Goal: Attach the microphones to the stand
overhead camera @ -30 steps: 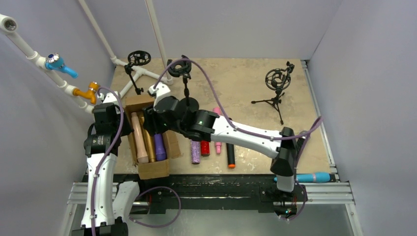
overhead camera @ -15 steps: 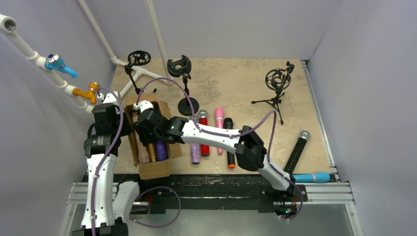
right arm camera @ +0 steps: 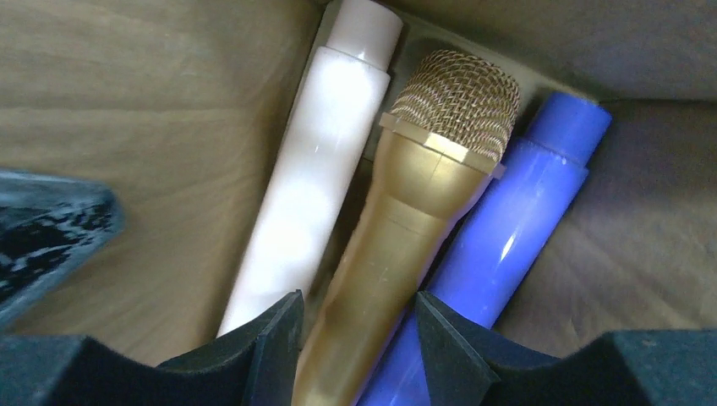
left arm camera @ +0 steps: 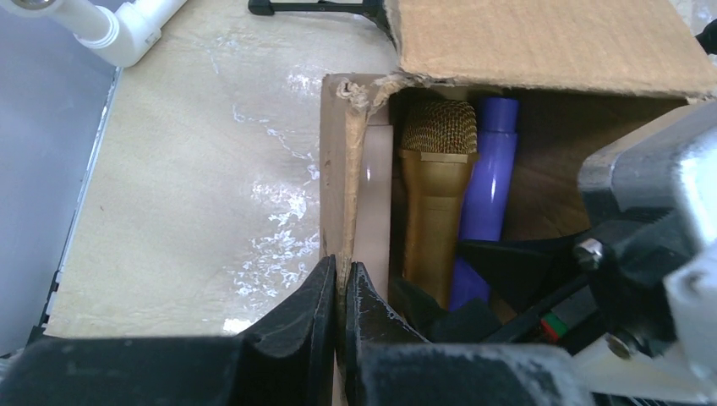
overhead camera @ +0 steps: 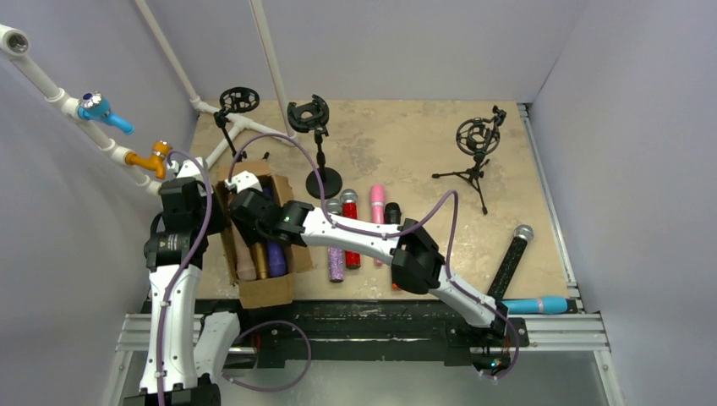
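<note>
Right gripper (right arm camera: 355,309) open, straddling the glossy gold mesh-headed microphone (right arm camera: 414,203) inside the brown cardboard box (left arm camera: 541,42); left gripper (left arm camera: 342,283) clenched on the box wall.
Looks light, rigid, slick plastic: take mid-handle, below the mesh head.

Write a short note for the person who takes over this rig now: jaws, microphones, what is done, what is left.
Left gripper: jaws shut on the side wall of the cardboard box.
Right gripper: inside the box, jaws open on either side of the gold microphone, not yet gripping.
Also in the box: peach microphone and purple microphone.
On the table: pink microphone, black microphone and several others.
Done: nothing; all three stands are empty.
Left: grip the gold one, lift it out, fit it to a stand, then the rest.
</note>
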